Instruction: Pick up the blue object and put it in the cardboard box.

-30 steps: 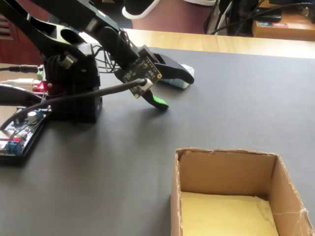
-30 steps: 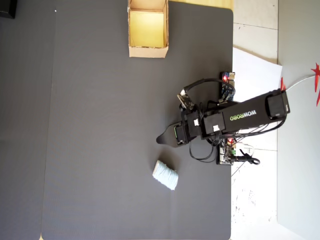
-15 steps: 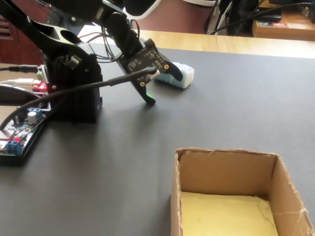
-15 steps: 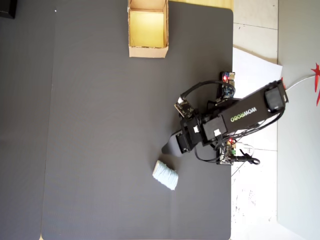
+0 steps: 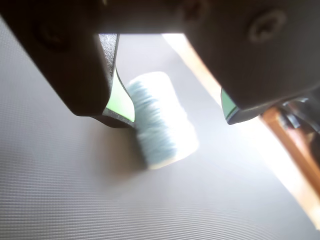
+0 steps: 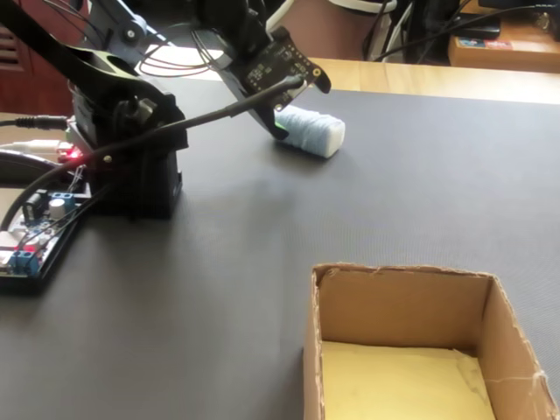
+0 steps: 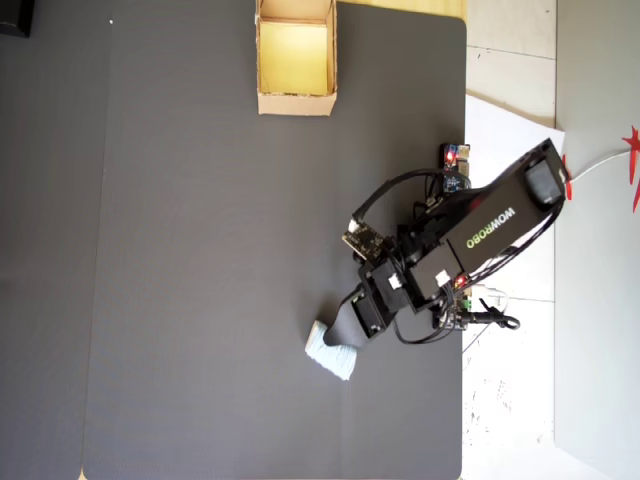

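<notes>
Cardboard box [image 7: 296, 98] sits empty, blue object [image 5: 161, 120] lying between the wide-spread pincer [image 5: 175, 120] jaws.

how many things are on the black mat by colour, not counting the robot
pale blue: 1, the roll
tan: 1, the cardboard box
total: 2
The open tool straddles the roll; the box is empty.

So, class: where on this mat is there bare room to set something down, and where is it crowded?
Free: the wide dark mat between the cardboard box and the blue object, and all of the overhead view's left side. Crowded: the mat's right edge, where the arm's base and circuit boards sit, and around the gripper over the blue object.
</notes>
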### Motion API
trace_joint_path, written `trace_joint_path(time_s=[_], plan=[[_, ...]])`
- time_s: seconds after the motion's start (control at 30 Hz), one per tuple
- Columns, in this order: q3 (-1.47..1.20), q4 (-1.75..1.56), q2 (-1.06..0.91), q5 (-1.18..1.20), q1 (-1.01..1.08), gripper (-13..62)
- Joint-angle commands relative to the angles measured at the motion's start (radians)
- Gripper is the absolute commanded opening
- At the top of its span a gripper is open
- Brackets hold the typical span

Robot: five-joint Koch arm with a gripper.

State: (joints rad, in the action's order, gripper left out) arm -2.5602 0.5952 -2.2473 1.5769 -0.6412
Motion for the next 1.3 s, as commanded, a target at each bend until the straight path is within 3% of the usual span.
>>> trace_joint_path(time_s=[0.0,0.4,0.5,0.67,0.73,0.83,0.97,1.07,1.27], plan=[[0.106,0.000,0.000,0.021,-0.017,33.7],[0.337,0.144,0.382,0.193,-0.118,33.8],[0.423,0.150,0.597,0.242,-0.206,35.4],[0.482,0.124,0.716,0.244,-0.230,29.4],[0.485,0.121,0.721,0.244,-0.230,29.4],[0.482,0.069,0.684,0.086,-0.204,14.9],[0.442,-0.009,0.623,0.066,-0.167,14.1],[0.282,-0.202,0.445,-0.005,-0.054,4.5],[0.127,-0.319,0.279,-0.014,0.048,4.5]])
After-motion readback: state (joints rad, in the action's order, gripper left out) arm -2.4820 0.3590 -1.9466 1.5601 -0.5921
